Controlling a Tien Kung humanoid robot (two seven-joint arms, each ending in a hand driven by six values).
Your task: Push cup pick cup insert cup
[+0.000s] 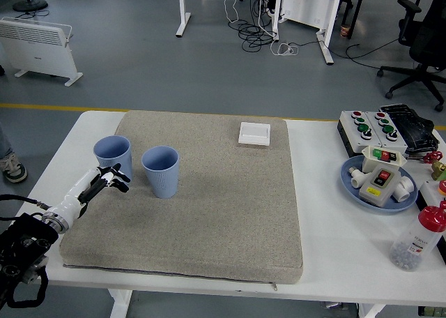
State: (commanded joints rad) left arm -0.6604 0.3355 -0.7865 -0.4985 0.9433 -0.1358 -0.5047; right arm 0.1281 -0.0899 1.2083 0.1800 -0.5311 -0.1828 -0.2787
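Head view. The left arm [42,224] enters from the lower left corner and slants up and to the right over the grey mat [209,213]. Its forearm is white with black joints, and it ends in the left hand [104,180], which hovers low over the mat's left part. The fingers [120,185] are loosely extended and slightly parted, pointing right; they grip nothing.

Two light blue cups stand upright and open-mouthed on the mat. The left cup [113,156] stands directly beyond the hand, its base just above the knuckles; whether hand and cup touch cannot be told. The right cup [161,171] stands just beyond the fingertips, to their right, with a narrow gap showing between the fingers and its wall. Both cups are ribbed, tapered toward the base, and alike in size; the two stand near each other without touching.

Farther right of the hand and toward the far edge of the mat lies a white square switch plate [254,133]. Well to the right, off the mat, a blue plate [352,185] holds button boxes and white fittings.
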